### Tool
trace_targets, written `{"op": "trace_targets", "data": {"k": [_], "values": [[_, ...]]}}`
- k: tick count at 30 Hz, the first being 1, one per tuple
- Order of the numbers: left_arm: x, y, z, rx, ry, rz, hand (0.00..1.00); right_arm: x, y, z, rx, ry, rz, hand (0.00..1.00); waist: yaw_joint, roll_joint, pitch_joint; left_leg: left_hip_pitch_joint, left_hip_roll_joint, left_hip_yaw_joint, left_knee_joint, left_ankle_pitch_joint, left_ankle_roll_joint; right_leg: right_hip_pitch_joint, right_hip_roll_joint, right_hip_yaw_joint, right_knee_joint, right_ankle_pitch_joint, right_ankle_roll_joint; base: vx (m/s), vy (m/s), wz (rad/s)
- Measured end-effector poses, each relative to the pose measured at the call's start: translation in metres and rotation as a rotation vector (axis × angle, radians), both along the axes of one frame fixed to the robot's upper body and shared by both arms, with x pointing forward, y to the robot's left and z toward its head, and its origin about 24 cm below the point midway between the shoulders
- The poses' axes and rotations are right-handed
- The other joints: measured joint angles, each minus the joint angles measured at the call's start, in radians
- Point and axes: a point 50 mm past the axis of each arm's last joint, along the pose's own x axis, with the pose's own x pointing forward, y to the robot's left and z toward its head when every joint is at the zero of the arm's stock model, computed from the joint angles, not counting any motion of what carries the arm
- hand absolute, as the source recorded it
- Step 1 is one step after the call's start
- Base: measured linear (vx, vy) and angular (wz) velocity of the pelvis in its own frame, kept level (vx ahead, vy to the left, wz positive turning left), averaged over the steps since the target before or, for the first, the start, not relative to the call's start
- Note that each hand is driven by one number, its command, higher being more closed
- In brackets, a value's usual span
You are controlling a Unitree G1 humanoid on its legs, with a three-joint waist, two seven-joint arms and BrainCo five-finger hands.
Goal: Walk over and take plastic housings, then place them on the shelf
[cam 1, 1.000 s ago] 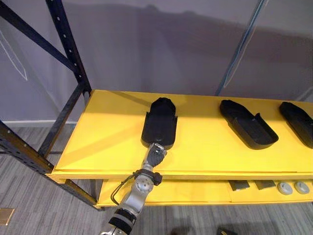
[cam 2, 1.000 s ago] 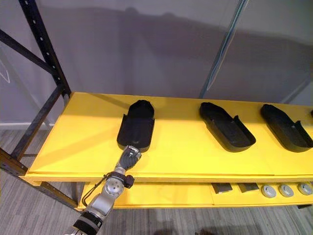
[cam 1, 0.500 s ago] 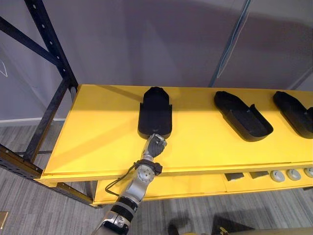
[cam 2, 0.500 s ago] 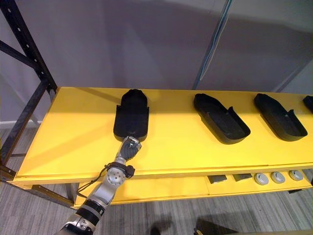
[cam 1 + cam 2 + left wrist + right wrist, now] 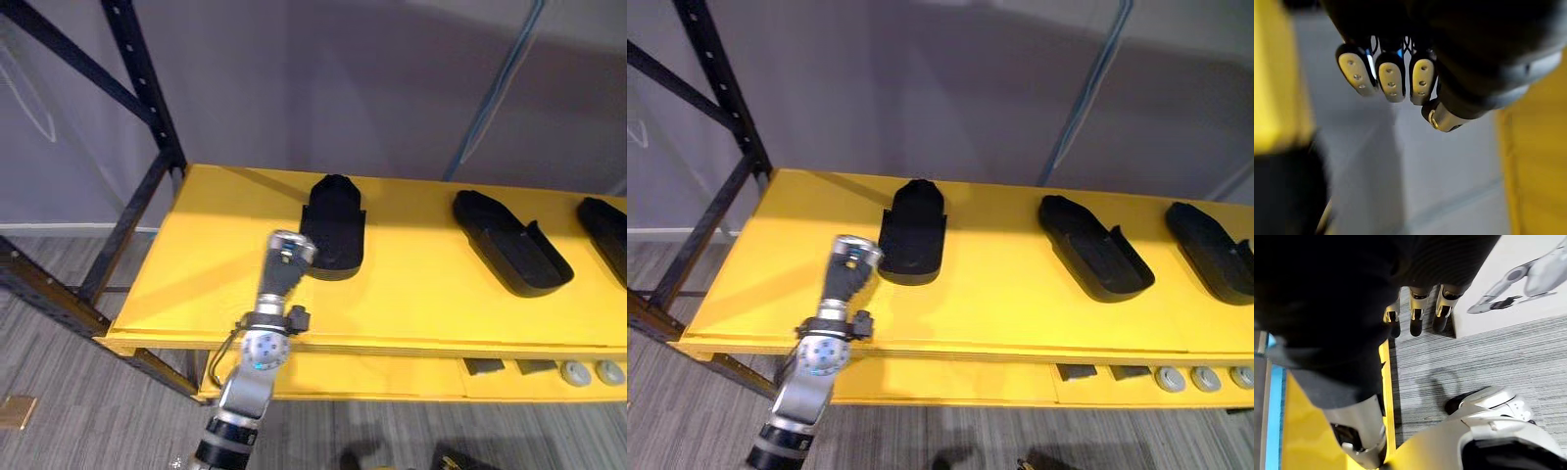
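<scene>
Three black plastic housings lie on the yellow shelf board (image 5: 196,279): one left of the middle (image 5: 335,227), one further right (image 5: 511,257), one at the right edge (image 5: 605,225). My left hand (image 5: 284,262) is raised above the board just left of the first housing's near end and does not touch it. In the left wrist view its fingers (image 5: 1391,81) are curled in towards the palm with nothing between them. My right hand (image 5: 1416,318) hangs over the grey floor with relaxed fingers, holding nothing.
A dark steel upright and braces (image 5: 147,108) frame the shelf's left end. On the lower yellow shelf lie small grey blocks (image 5: 480,367) and round parts (image 5: 573,373). A grey wall stands behind the rack.
My left hand has lifted off the near end of the left housing and moved up and to the left. The housing stays on the shelf. The camera has shifted.
</scene>
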Motion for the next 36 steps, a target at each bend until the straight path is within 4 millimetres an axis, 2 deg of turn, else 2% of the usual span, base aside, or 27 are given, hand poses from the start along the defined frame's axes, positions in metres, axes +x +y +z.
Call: {"op": "trace_targets", "data": {"k": [2,4,6,9,10,11,12,13,14,16,17,18,19,20,24,29,36], "values": [[-0.008,0.022,0.0,-0.042,-0.017,0.099,1.0,-0.001,-0.001,0.0,-0.004,0.003,0.002,0.0,0.012,0.001,0.001,-0.002,0.0,-0.018,0.0,0.001,-0.002,0.005,-0.001,-0.018,0.007,-0.007,-0.006,-0.03,-0.003,0.26],[-0.018,0.044,-0.009,-0.074,0.009,0.207,1.0,-0.003,-0.001,0.0,-0.003,0.007,0.002,0.0,0.028,0.001,0.0,-0.002,0.001,-0.028,0.0,0.001,-0.003,0.008,-0.001,-0.022,0.013,-0.019,-0.006,-0.03,-0.006,0.22],[-0.032,0.066,-0.026,-0.108,0.076,0.315,1.0,-0.003,-0.001,0.0,-0.003,0.007,0.002,0.0,0.036,0.002,-0.001,-0.003,0.003,-0.042,0.0,0.004,-0.004,0.01,0.0,-0.039,0.022,-0.028,-0.008,-0.03,-0.01,0.2],[-0.045,0.078,-0.048,-0.106,0.177,0.391,1.0,-0.006,-0.001,0.0,-0.008,0.014,0.011,0.0,0.064,0.001,-0.013,-0.003,0.003,-0.043,0.0,0.005,-0.004,0.012,-0.001,-0.044,0.024,-0.03,-0.01,-0.01,0.0,0.05],[-0.05,0.085,-0.061,-0.106,0.238,0.426,1.0,-0.004,-0.001,0.0,-0.011,0.007,0.022,0.0,0.067,-0.001,-0.016,-0.002,0.003,-0.043,0.0,0.005,-0.005,0.013,-0.002,-0.045,0.024,-0.03,-0.01,0.0,0.0,0.0],[-0.051,0.087,-0.065,-0.108,0.258,0.438,1.0,-0.004,0.0,0.001,-0.011,0.003,0.024,0.0,0.067,-0.001,-0.017,-0.002,0.003,-0.042,0.0,0.005,-0.004,0.013,-0.002,-0.045,0.024,-0.03,-0.01,0.0,0.0,0.0],[-0.056,0.094,-0.083,-0.121,0.345,0.484,1.0,-0.002,0.002,0.002,-0.01,-0.009,0.029,0.0,0.068,-0.004,-0.02,-0.002,0.002,-0.041,0.001,0.004,-0.004,0.013,-0.003,-0.046,0.024,-0.03,-0.01,-0.01,0.02,-0.03],[-0.063,0.1,-0.103,-0.155,0.441,0.526,0.0,-0.002,0.002,0.002,-0.009,-0.008,0.029,0.0,0.073,-0.007,-0.026,0.0,0.002,-0.037,0.001,0.002,-0.004,0.013,-0.005,-0.046,0.024,-0.03,-0.01,-0.01,0.026,-0.05],[-0.067,0.103,-0.113,-0.165,0.489,0.546,0.0,-0.003,0.002,0.002,-0.008,-0.006,0.027,0.0,0.075,-0.008,-0.03,0.001,0.002,-0.034,0.001,0.0,-0.003,0.013,-0.005,-0.045,0.024,-0.03,-0.01,0.0,0.031,-0.09],[-0.087,0.108,-0.158,-0.207,0.715,0.599,0.0,-0.002,0.006,0.003,-0.001,-0.017,0.023,0.0,0.084,-0.011,-0.035,0.012,0.003,-0.02,0.013,-0.011,-0.002,0.024,-0.006,-0.045,0.024,-0.03,-0.01,0.01,0.028,-0.14],[-0.093,0.108,-0.169,-0.211,0.774,0.603,0.0,-0.002,0.006,0.003,-0.001,-0.018,0.022,0.0,0.086,-0.01,-0.037,0.016,0.003,-0.017,0.016,-0.011,-0.001,0.029,-0.007,-0.045,0.024,-0.03,-0.01,0.01,0.023,-0.11],[-0.104,0.106,-0.191,-0.22,0.894,0.594,0.0,-0.002,0.006,0.004,0.0,-0.02,0.021,0.0,0.088,-0.006,-0.045,0.016,0.002,-0.016,0.025,-0.012,-0.002,0.032,-0.009,-0.046,0.024,-0.031,-0.008,0.0,0.019,-0.03],[-0.109,0.104,-0.201,-0.231,0.945,0.588,0.0,0.0,0.007,0.004,0.001,-0.026,0.02,0.0,0.088,-0.006,-0.049,0.016,0.001,-0.016,0.026,-0.013,-0.001,0.032,-0.01,-0.047,0.024,-0.031,-0.008,-0.01,0.035,-0.01],[-0.12,0.1,-0.219,-0.269,1.044,0.569,0.0,0.005,0.009,0.006,0.005,-0.046,0.02,0.0,0.088,-0.008,-0.052,0.016,0.0,-0.014,0.028,-0.014,0.0,0.032,-0.011,-0.047,0.024,-0.032,-0.008,0.0,0.0,0.0],[-0.15,0.09,-0.255,-0.308,1.262,0.531,0.0,0.012,0.01,0.008,0.007,-0.072,0.017,0.0,0.089,-0.007,-0.056,0.017,-0.004,-0.004,0.028,-0.015,0.003,0.029,-0.015,-0.043,0.025,-0.033,-0.009,-0.03,0.023,-0.06],[-0.167,0.084,-0.272,-0.34,1.379,0.502,0.0,0.009,0.008,0.007,0.005,-0.056,0.006,0.0,0.088,0.005,-0.062,0.029,-0.012,0.002,0.007,-0.004,0.004,0.028,-0.016,-0.038,0.024,-0.034,-0.009,-0.02,0.026,-0.04],[-0.17,0.078,-0.283,-0.335,1.461,0.436,0.0,0.008,0.0,0.003,-0.007,-0.018,-0.039,0.0,0.086,0.023,-0.061,0.032,-0.017,0.023,0.002,-0.001,0.003,0.018,-0.01,-0.016,0.021,-0.033,-0.008,-0.02,0.018,-0.08]]}}
